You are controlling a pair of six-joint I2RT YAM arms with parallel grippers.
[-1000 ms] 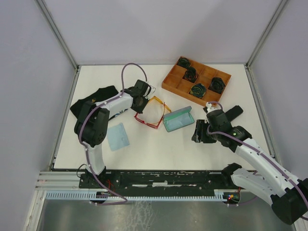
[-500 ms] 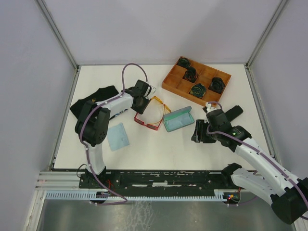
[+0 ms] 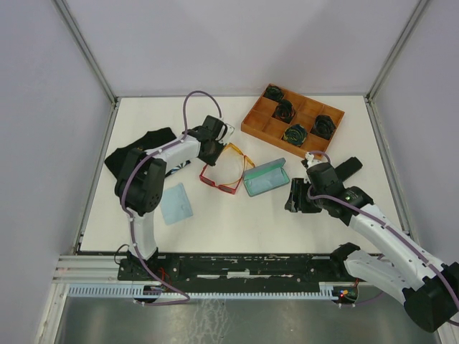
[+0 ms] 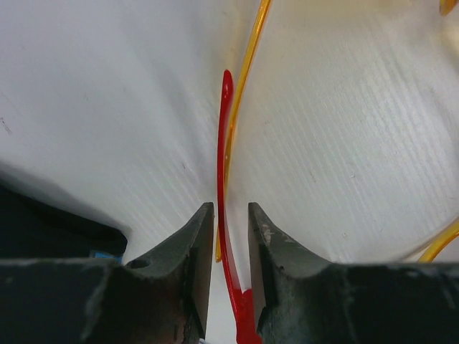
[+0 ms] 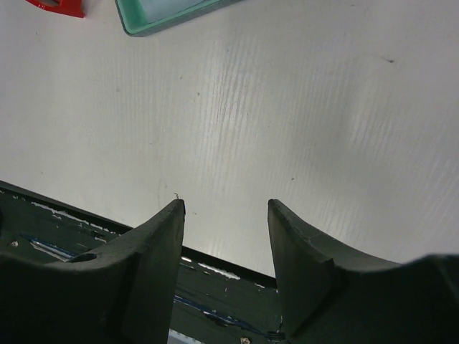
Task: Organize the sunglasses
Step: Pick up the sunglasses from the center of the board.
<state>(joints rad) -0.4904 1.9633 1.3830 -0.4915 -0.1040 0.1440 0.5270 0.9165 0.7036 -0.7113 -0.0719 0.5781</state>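
Note:
The red sunglasses [image 3: 221, 180] lie on the white table, left of an open teal case [image 3: 265, 177]. The orange-yellow sunglasses [image 3: 237, 153] lie just behind them, and the two frames overlap. My left gripper [image 3: 216, 152] is at their left end. In the left wrist view its jaws [image 4: 231, 208] stand slightly apart, open, with the red temple arm [image 4: 224, 143] running between them and the orange temple arm [image 4: 247, 64] alongside. My right gripper [image 3: 295, 197] hovers right of the case, open [image 5: 226, 204] and holding nothing.
A wooden compartment tray [image 3: 262, 127] holding dark bundles sits at the back right. A light blue cloth [image 3: 176, 203] lies at the front left, a black case [image 3: 140, 152] by the left wall, and another black object [image 3: 350, 167] behind my right arm.
My left gripper's jaws have parted from the red temple arm, and the wrist has shifted slightly back. The right arm has not moved.

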